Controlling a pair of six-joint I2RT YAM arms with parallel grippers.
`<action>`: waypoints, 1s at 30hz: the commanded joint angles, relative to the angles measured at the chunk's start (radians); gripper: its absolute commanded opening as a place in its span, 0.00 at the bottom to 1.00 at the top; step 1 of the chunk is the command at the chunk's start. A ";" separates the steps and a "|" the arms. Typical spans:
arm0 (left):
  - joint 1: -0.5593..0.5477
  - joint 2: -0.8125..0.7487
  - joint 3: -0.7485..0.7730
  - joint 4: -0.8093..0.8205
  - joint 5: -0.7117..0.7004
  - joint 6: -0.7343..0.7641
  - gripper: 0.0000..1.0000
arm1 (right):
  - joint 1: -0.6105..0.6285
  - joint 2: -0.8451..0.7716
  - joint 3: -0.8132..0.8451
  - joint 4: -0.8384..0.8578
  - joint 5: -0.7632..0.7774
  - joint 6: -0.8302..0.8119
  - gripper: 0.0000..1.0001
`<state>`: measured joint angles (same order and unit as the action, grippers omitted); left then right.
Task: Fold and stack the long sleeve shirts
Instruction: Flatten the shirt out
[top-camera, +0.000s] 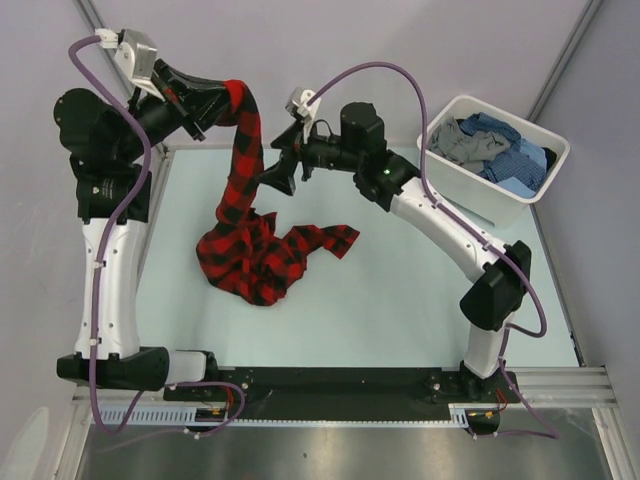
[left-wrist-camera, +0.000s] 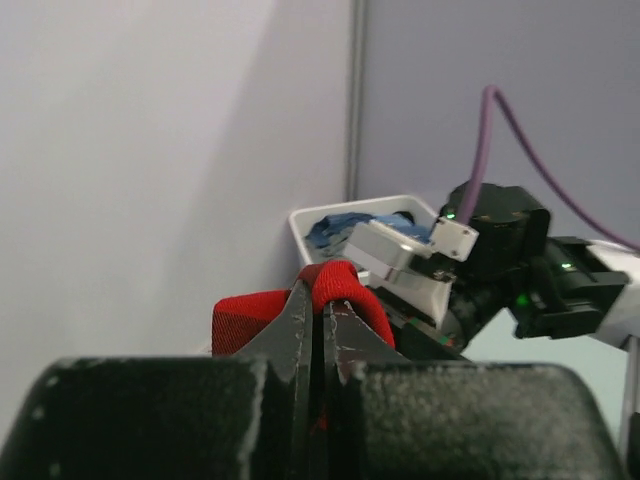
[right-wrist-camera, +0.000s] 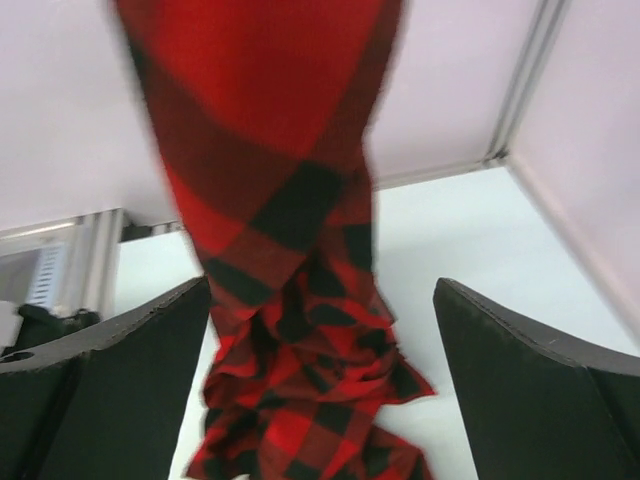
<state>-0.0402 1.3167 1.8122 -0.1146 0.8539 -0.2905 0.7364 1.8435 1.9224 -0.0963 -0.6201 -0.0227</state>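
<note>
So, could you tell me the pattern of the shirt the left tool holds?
The shirt is red-and-black check, clearest in the right wrist view.

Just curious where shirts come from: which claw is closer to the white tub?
Right. The right gripper, open beside the red-and-black shirt, sits left of the white tub; the left gripper, shut on that shirt, is farther left.

Plain lilac-grey walls (top-camera: 330, 40) meet at metal corner posts (top-camera: 566, 55) around a pale blue-green counter (top-camera: 400, 300); lighting seems soft and even
</note>
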 joint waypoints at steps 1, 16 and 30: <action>-0.006 -0.017 -0.014 0.219 0.181 -0.153 0.00 | -0.051 -0.004 -0.014 0.087 0.040 -0.149 1.00; -0.004 -0.106 -0.103 0.362 0.243 -0.276 0.00 | 0.035 0.124 -0.039 0.191 -0.109 -0.445 0.95; 0.121 -0.166 -0.157 0.440 0.243 -0.346 0.00 | -0.014 0.108 -0.095 0.142 -0.132 -0.486 0.89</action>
<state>0.0383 1.1702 1.6672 0.2321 1.0843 -0.5781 0.7803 2.0792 1.9034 0.0544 -0.7162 -0.4362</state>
